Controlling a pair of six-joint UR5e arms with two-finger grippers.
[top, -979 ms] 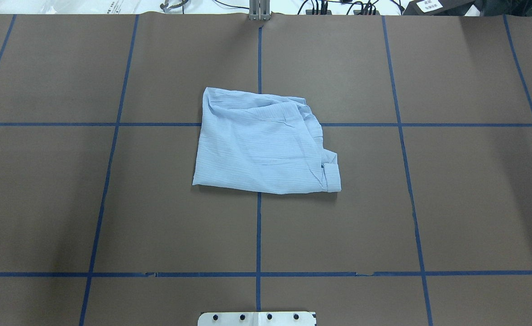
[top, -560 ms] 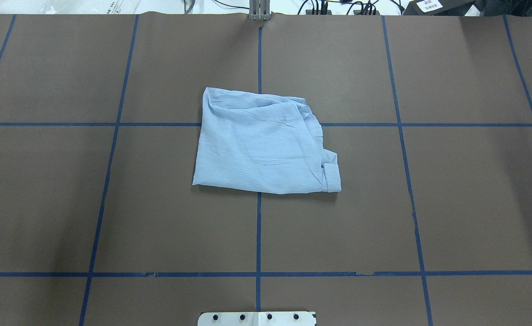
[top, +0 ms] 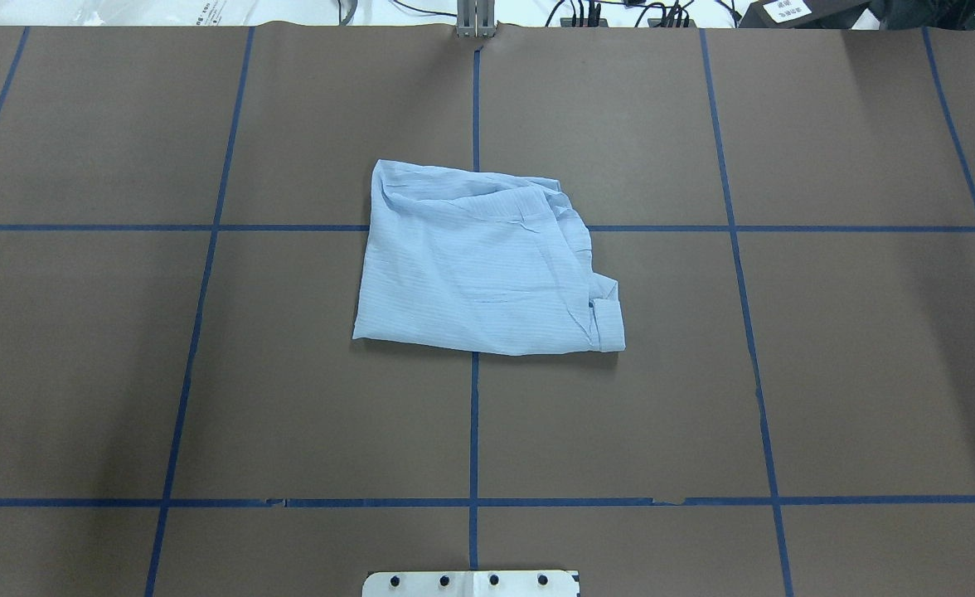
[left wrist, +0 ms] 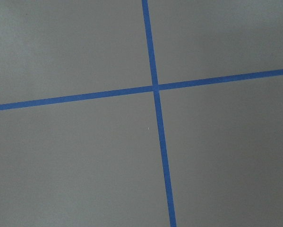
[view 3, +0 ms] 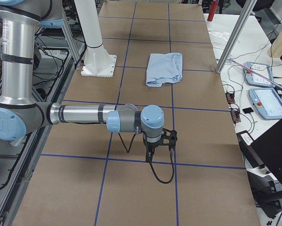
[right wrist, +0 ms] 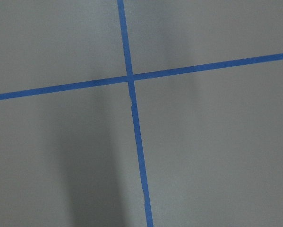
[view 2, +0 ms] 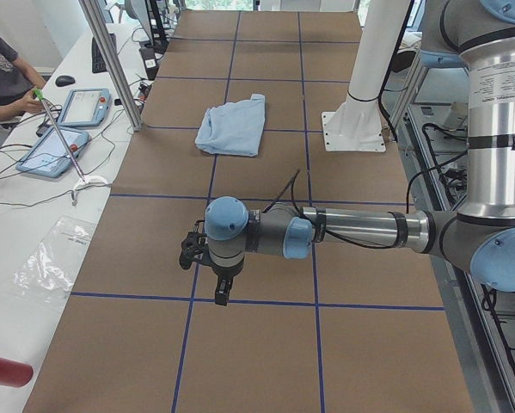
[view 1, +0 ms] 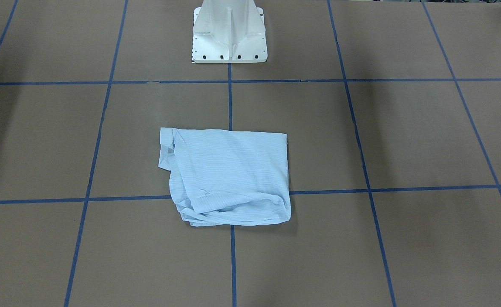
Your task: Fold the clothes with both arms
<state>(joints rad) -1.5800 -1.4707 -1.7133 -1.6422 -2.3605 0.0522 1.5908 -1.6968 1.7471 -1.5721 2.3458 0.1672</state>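
Midway along the desk, straddling the centre tape line, lies the shirt, folded into a compact, roughly rectangular pad. It sits well out from the white pedestal base and well short of the desk's far edge. Its long axis runs slightly along the desk, end to end. The far edge and the edge toward the robot's right are bunched and layered. A cuff pokes out at the near corner on that same side, while the near and left edges lie flat and clean.

The left arm reaches low toward the desk's left end, and the right arm mirrors it toward the right end. Each hangs above a tape crossing, with the shirt well apart from both and lying inward toward the desk's middle. Neither arm looks clearly nearer, though the cuff side faces the right one. Only the side views show the jaws, so I cannot tell whether either pair is spread or pressed together, and the wrist cameras show only bare brown desk.

Open desk surrounds the shirt on all four sides, so either arm could probably sweep inward unobstructed. The folding looks close to finished.
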